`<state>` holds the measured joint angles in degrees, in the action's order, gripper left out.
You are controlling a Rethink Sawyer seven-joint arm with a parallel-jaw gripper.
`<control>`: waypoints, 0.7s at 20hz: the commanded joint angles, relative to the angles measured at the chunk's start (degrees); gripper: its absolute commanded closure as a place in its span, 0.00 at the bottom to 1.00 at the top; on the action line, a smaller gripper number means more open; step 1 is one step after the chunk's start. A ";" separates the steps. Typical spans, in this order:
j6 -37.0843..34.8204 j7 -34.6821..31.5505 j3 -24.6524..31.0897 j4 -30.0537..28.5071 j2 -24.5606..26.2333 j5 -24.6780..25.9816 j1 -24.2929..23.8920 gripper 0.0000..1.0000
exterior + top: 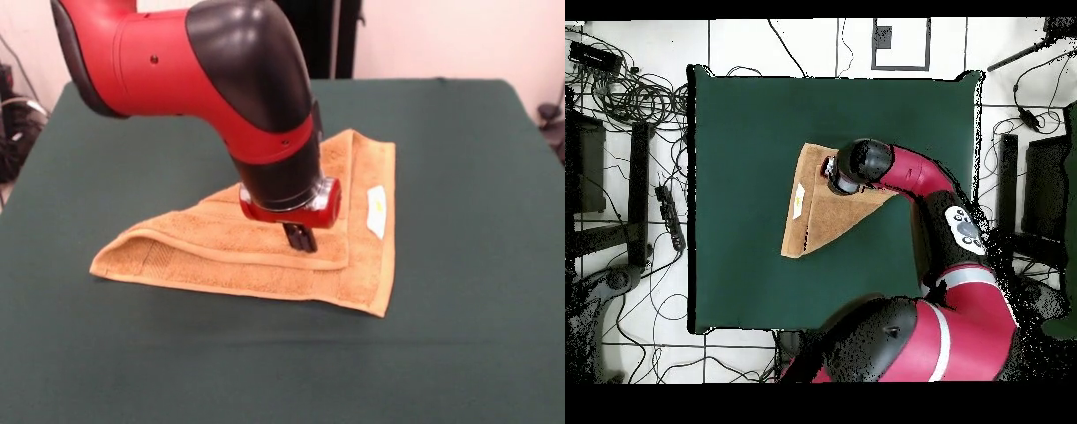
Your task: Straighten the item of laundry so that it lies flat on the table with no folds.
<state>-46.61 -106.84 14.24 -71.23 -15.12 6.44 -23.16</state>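
Observation:
The orange-tan towel [265, 256] lies on the green table [477, 309], folded over on itself into a triangle. Its upper layer ends in a border band near the front. The white-and-yellow label [377, 210] shows on the lower layer at the right. My gripper [300, 238] points straight down, shut, with its tips on the upper layer near the towel's middle. No cloth is lifted. In the overhead view the towel [820, 215] lies near the middle of the table [745, 130], and the gripper [833, 170] is over its upper edge.
The arm's red and black body [229, 71] hangs over the back of the towel and hides part of it. Cables and stands [625, 100] lie on the floor around the table.

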 commanded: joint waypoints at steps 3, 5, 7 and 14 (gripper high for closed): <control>12.90 -10.44 0.47 7.88 13.50 -1.28 4.53 1.00; 12.87 -10.29 -0.01 9.31 14.47 -1.00 4.94 1.00; 12.84 -10.10 -0.29 10.59 15.42 -0.88 5.17 1.00; 13.47 -10.69 -0.92 11.23 15.69 -0.85 5.48 1.00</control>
<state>-55.29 -106.84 11.97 -63.92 -11.76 4.01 -21.07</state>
